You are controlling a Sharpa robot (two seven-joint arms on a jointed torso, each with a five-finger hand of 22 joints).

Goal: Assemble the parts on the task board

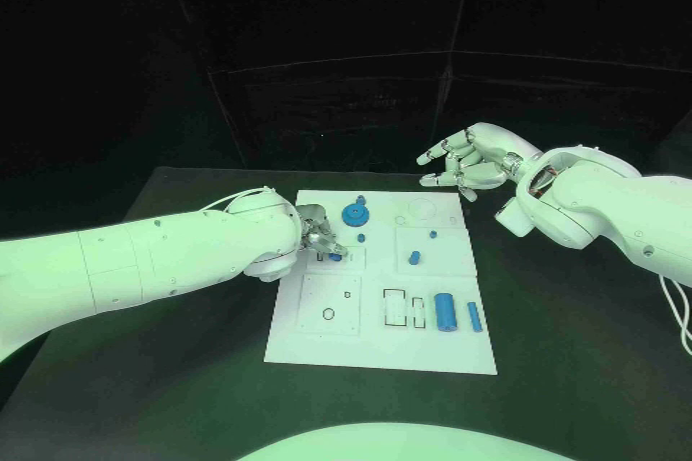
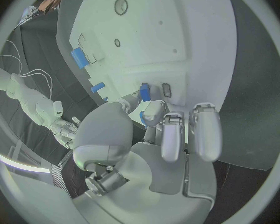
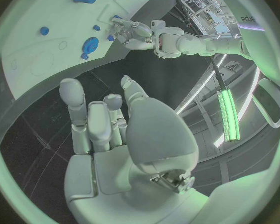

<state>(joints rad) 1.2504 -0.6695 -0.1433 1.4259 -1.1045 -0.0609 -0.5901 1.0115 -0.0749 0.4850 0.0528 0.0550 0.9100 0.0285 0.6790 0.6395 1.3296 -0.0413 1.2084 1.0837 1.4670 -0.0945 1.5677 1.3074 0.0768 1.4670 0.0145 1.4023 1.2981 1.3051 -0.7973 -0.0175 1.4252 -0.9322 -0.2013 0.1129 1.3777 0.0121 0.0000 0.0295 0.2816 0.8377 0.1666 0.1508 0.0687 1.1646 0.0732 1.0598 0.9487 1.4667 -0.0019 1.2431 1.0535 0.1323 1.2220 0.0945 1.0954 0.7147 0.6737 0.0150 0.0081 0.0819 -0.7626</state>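
The white task board (image 1: 378,331) lies in the middle of the black table. My left hand (image 1: 319,239) rests low over the board's left part and pinches a small blue part (image 2: 145,91) between thumb and finger, beside a small slot (image 2: 166,89). A blue gear-like part (image 1: 356,216) stands near the board's far edge, with two small blue pegs (image 1: 415,257) to its right. A blue cylinder (image 1: 446,312) and a blue bar (image 1: 475,316) lie at the near right. My right hand (image 1: 469,159) hovers past the board's far right corner, fingers apart and holding nothing (image 3: 109,124).
Black table (image 1: 577,331) surrounds the board on all sides. Outlined recesses (image 1: 332,306) mark the board's near left area. A white cable (image 1: 675,301) hangs off my right arm at the table's right side.
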